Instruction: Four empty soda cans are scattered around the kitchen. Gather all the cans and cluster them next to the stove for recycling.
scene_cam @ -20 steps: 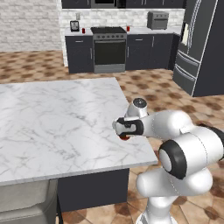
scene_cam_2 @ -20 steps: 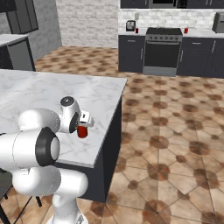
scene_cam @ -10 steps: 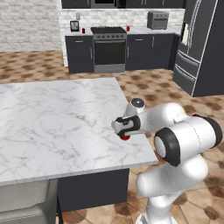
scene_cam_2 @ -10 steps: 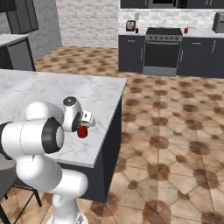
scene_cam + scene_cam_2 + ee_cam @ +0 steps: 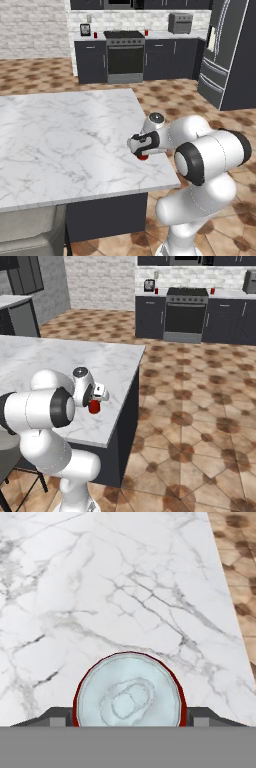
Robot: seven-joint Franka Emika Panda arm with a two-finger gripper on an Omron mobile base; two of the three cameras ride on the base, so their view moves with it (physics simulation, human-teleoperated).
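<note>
Hand [image 5: 129,722] of mine sits low over a soda can [image 5: 129,698] near the bottom of the hand view, one dark finger tip [image 5: 55,717] at the can's left flank and the other at its right; whether they already press the red wall or merely flank it I cannot tell, so I'd call the grip unsettled. To do this step well, I judge I should bring the tips together squarely on the can's middle, keep it upright, and lift straight up off the counter [image 5: 100,587] before swinging away, since the can stands close to the counter's edge and a sideways nudge could tip it to the floor. From above, the hand view gives me the silver top and pull tab centred between the tips, which the base views hide under my wrist. At the centre of the left base view the hand [image 5: 141,150] covers all but a red sliver of the can [image 5: 143,157]. Far off at top centre stands the stove [image 5: 123,55], with small red cans on the counters at either side of it.
</note>
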